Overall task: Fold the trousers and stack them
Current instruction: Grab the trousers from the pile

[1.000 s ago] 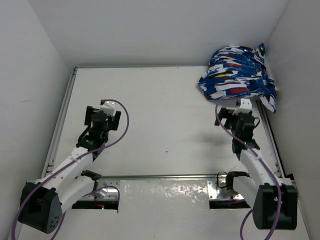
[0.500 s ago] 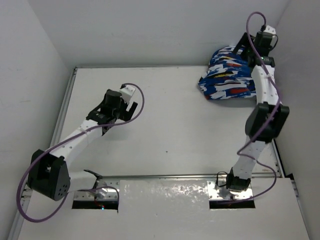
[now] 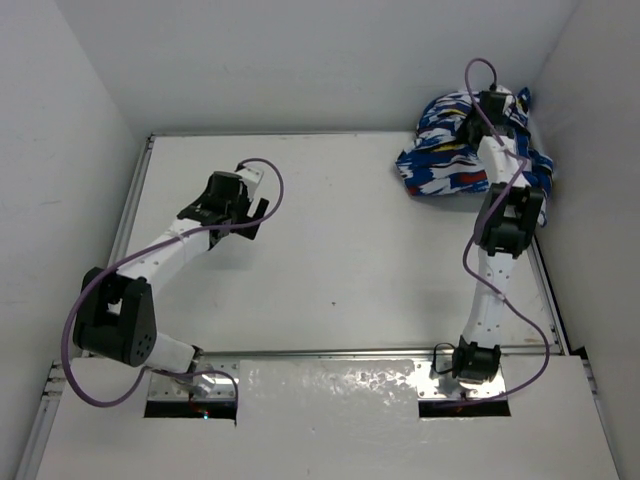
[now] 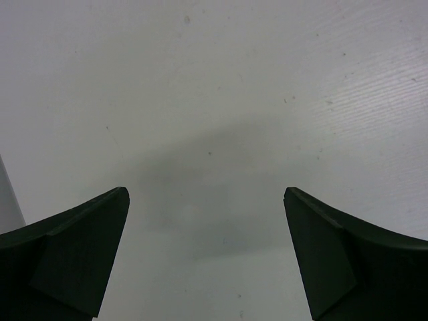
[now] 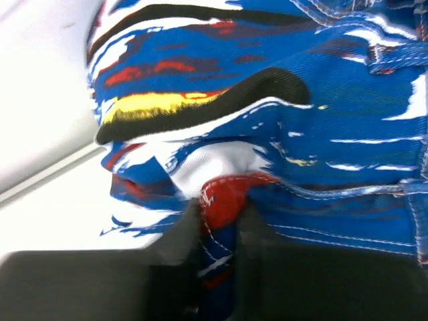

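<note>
Fingers (image 5: pixel 175 251) of the right gripper (image 5: pixel 219 261) are clamped on the trousers (image 5: pixel 321 154) directly ahead; the left gripper (image 4: pixel 206 197) is held open, far off.

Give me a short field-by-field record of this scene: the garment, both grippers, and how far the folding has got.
garment: royal blue printed fabric trousers, bunched in the far right corner of the white table
left gripper: open, over bare tabletop, holding nothing
right gripper: on the heap, pinching a fold of the trousers
folding: not yet done, nothing stacked
</note>
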Tool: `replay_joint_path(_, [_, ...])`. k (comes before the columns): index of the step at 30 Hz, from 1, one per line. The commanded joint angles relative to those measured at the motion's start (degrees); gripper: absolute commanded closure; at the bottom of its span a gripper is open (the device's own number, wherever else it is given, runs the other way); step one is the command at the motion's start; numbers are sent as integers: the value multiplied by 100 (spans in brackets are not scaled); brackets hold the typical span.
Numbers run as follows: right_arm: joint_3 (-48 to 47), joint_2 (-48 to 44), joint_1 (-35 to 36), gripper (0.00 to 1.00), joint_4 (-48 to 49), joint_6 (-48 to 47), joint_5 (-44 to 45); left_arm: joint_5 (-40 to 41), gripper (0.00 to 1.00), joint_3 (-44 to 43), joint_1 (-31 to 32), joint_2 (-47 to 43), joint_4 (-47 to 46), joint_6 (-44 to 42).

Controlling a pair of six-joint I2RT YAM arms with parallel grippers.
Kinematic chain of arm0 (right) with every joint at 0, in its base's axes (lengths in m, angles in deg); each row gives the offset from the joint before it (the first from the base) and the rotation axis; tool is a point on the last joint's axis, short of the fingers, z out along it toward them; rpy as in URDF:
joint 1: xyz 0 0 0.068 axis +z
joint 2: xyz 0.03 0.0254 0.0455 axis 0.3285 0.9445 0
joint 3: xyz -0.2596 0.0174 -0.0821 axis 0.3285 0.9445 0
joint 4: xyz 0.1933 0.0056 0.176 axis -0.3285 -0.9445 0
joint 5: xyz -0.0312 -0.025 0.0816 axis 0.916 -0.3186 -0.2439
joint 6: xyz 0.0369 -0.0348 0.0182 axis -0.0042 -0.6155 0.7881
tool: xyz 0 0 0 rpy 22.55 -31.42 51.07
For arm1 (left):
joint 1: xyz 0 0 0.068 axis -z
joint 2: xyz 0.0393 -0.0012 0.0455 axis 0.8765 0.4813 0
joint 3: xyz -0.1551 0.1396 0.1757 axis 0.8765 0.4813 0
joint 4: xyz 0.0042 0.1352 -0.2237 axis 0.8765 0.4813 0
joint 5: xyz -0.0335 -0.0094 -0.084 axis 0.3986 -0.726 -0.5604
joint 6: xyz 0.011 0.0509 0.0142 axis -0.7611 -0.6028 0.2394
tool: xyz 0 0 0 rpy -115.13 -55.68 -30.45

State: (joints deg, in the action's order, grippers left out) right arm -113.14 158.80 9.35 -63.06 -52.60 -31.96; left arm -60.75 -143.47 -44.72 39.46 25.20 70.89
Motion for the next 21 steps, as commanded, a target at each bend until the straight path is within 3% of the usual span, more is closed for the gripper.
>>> replay_joint_path(1, [569, -172, 130, 99, -336, -146, -97, -23, 0, -390, -52, 46, -229, -51])
replay_joint_path(7, [895, -1120, 95, 100, -11, -768, 641, -49, 0, -443, -113, 143, -334, -130])
replay_joint_path(14, [342, -1999, 95, 100, 296, -1525, 1169, -120, 0, -381, -104, 46, -369, -60])
replay_joint_path(21, [271, -3124, 104, 100, 744, -1887, 987, -111, 0, -513, -104, -94, -378, 80])
